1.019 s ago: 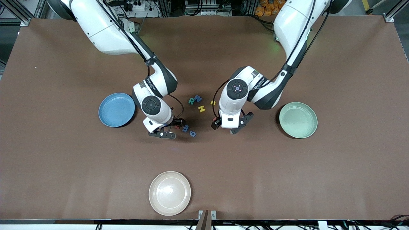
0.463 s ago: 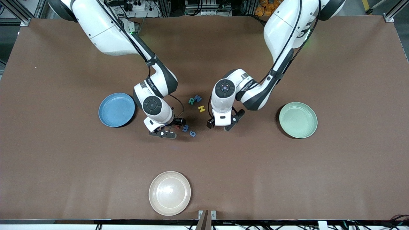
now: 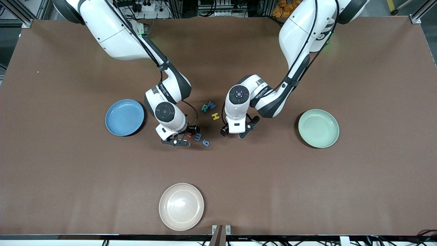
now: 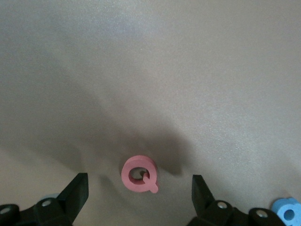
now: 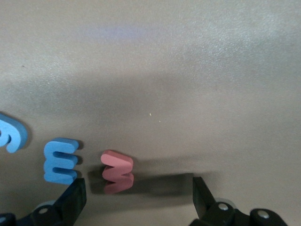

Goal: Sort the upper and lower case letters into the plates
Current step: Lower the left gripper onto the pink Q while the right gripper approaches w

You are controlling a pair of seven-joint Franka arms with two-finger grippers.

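My left gripper [image 4: 139,197] is open, low over the table, with a pink Q [image 4: 139,174] lying flat just ahead of the gap between its fingers. In the front view it [image 3: 235,133] hides the Q. My right gripper [image 5: 138,200] is open, and a pink zigzag letter [image 5: 117,170] lies flat near one finger. A blue E-like letter [image 5: 60,160] lies beside it. In the front view the right gripper [image 3: 179,139] is next to that blue letter [image 3: 198,137] and a blue g [image 3: 206,142]. The light blue plate [image 3: 124,117] and the mint green plate [image 3: 318,128] hold nothing.
A teal R [image 3: 204,108], a blue W [image 3: 211,105] and a yellow H [image 3: 215,116] lie between the two hands. A cream-white plate [image 3: 181,206] sits near the table's front edge. Another blue letter [image 4: 287,213] shows at the edge of the left wrist view.
My left arm has swung away from the mint green plate toward the letters, and its hand now covers a small yellow letter. My right gripper has shifted slightly toward the blue letters.
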